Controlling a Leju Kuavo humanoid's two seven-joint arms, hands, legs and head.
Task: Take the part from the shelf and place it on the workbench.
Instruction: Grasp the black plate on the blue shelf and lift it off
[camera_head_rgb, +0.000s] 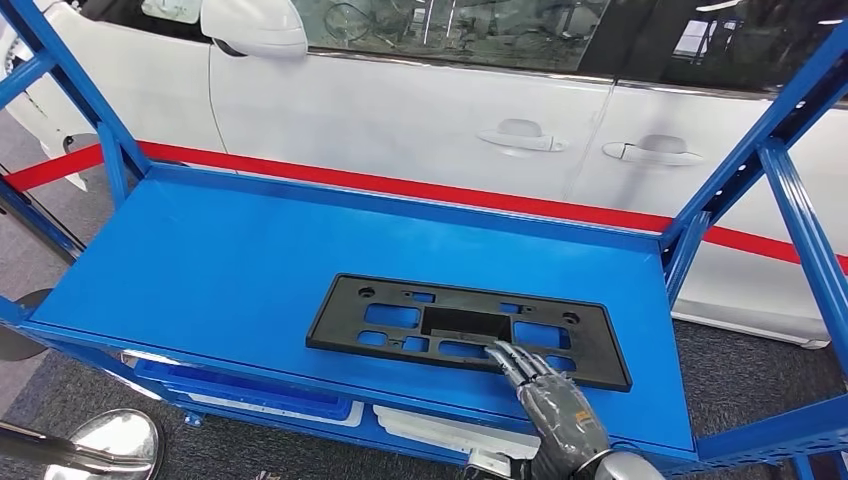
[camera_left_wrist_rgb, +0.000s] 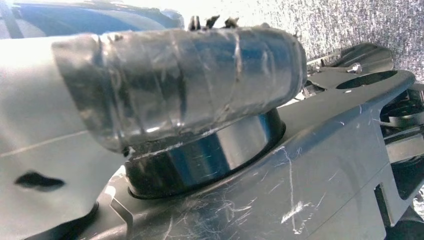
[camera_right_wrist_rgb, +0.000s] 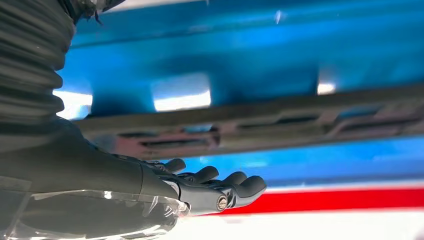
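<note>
The part (camera_head_rgb: 465, 322) is a flat black plastic frame with several cut-outs, lying on the blue shelf (camera_head_rgb: 220, 260) right of centre, near the front edge. My right hand (camera_head_rgb: 550, 395) comes in from below with its fingers stretched out; the fingertips (camera_head_rgb: 510, 355) hover above the part's near edge and nothing is gripped. In the right wrist view the dark fingers (camera_right_wrist_rgb: 215, 187) are spread in front of the part (camera_right_wrist_rgb: 300, 120), seen edge-on. The left wrist view shows my left arm's tape-wrapped grey end (camera_left_wrist_rgb: 180, 80) close up, with its fingers hidden.
Blue uprights and braces (camera_head_rgb: 800, 230) flank the shelf on both sides. A white car (camera_head_rgb: 400, 110) stands right behind it, beyond a raised red band. A lower level holds a white tray (camera_head_rgb: 440, 430). A shiny round object (camera_head_rgb: 115, 440) is at bottom left.
</note>
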